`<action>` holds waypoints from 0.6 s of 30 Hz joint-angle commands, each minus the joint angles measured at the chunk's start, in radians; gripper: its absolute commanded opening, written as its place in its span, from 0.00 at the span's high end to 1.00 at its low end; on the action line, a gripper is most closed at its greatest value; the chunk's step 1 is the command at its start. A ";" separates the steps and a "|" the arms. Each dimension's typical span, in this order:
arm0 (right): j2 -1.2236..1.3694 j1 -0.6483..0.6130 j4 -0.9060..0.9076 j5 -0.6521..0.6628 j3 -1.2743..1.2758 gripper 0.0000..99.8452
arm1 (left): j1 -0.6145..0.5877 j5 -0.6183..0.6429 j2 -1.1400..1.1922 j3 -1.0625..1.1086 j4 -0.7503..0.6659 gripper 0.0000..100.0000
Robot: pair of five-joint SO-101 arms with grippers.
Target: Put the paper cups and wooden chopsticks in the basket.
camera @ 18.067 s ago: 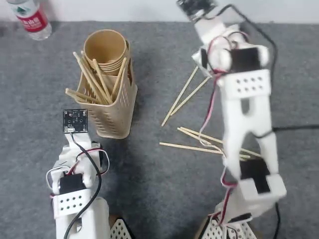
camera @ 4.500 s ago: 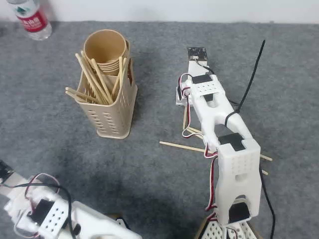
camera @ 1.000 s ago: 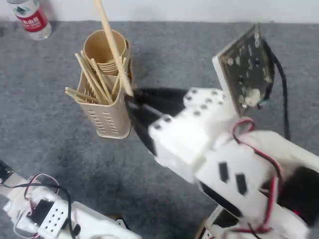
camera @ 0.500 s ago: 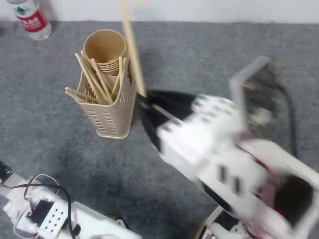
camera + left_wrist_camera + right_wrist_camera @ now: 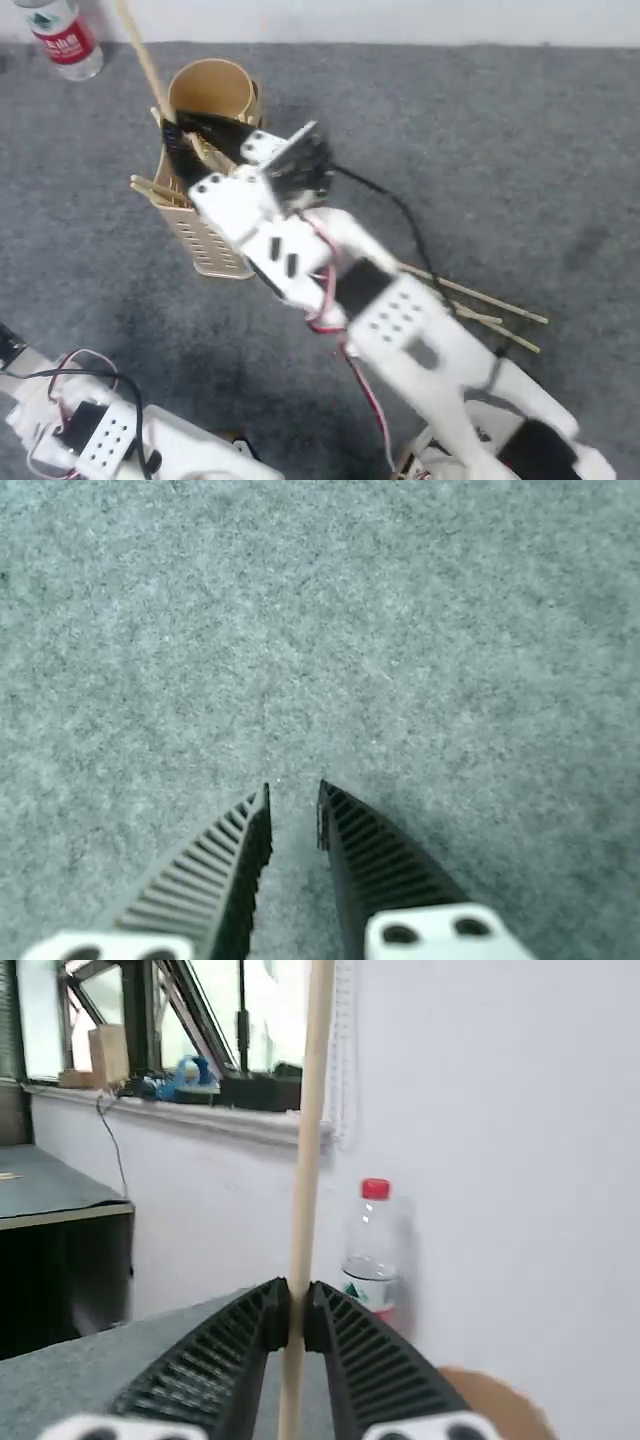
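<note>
Wooden chopstick (image 5: 312,1110) upright, clenched low between fingers of my right gripper (image 5: 296,1315), its lower end over basket (image 5: 215,245) beside stacked paper cups (image 5: 210,85); upright likely so it slides in. More loose chopsticks (image 5: 480,300) lie on grey mat (image 5: 500,150). My left gripper (image 5: 293,810) slightly parted, empty, low over mat.

A tan slotted basket (image 5: 205,245) stands upright on the grey mat (image 5: 520,150) in the upper left of the high view. A stack of brown paper cups (image 5: 212,88) sits nested in its far end, mouth up. Several wooden chopsticks (image 5: 150,188) lean out over its left side. Another chopstick (image 5: 143,55) is pinched in the right gripper (image 5: 297,1315) just above the basket, slanting towards the upper left corner. A few loose chopsticks (image 5: 480,300) lie close together on the mat at middle right.
</note>
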 commanded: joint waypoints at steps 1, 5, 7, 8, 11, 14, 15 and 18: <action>0.081 -0.062 -0.139 0.061 -0.006 0.99 | -0.005 -0.008 -0.009 -0.005 -0.020 0.93; 0.142 -0.071 -0.177 0.072 0.000 0.99 | -0.005 -0.008 -0.009 -0.005 -0.020 0.93; 0.153 -0.058 -0.174 0.071 0.002 0.99 | -0.005 -0.008 -0.009 -0.005 -0.020 0.93; 0.156 -0.051 -0.173 0.071 0.002 0.99 | -0.005 -0.008 -0.009 -0.005 -0.020 0.93; 0.157 -0.038 -0.170 0.071 0.002 0.99 | -0.005 -0.008 -0.009 -0.005 -0.020 0.93; 0.156 -0.028 -0.170 0.072 0.002 0.99 | -0.005 -0.008 -0.009 -0.005 -0.020 0.93; 0.153 -0.028 -0.170 0.072 0.002 0.99 | -0.005 -0.008 -0.009 -0.005 -0.020 0.93; 0.147 -0.028 -0.148 0.074 0.012 0.95 | -0.005 -0.008 -0.009 -0.005 -0.020 0.93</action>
